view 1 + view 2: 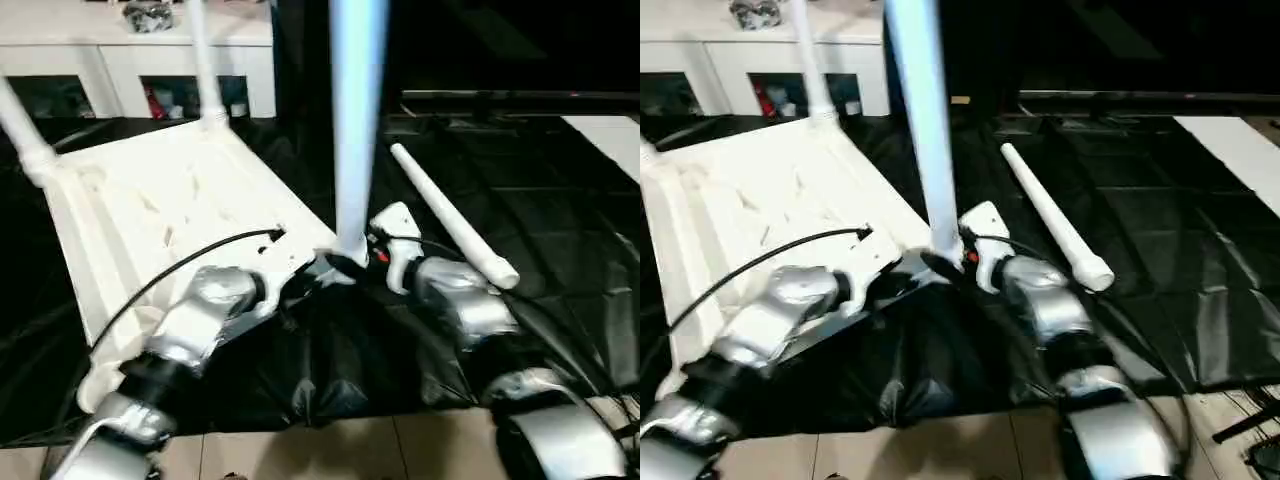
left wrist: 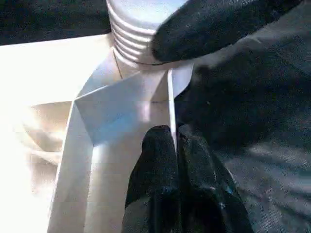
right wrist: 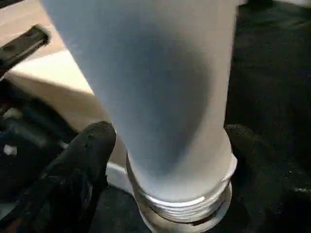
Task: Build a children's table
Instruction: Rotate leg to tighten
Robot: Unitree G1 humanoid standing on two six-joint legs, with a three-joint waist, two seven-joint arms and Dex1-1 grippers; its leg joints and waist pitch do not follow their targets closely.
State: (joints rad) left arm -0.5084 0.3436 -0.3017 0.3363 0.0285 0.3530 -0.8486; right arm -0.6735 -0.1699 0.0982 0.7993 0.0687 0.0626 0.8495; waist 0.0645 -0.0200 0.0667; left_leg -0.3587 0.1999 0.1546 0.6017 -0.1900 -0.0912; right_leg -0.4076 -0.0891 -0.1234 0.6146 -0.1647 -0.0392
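Note:
The children's table top [image 1: 150,210] lies upside down on the black cloth, ribbed side up. Two legs [image 1: 205,60] [image 1: 22,130] stand in its far corner sockets. A third leg [image 1: 357,120] stands upright at the near right corner, its threaded base [image 3: 180,204] at the socket. My right gripper [image 3: 170,145] is open, one black finger [image 3: 87,155] on each side of that base. My left gripper [image 2: 173,141] is shut on a thin rim wall of the top, just beside that corner. A fourth leg [image 1: 450,225] lies loose on the cloth to the right.
A white cabinet [image 1: 120,50] stands behind the table top. The black cloth [image 1: 560,230] spreads wrinkled to the right, with a white surface [image 1: 610,135] at its far right edge. Tiled floor [image 1: 330,450] shows below the near edge. A black cable [image 1: 180,262] arcs over my left forearm.

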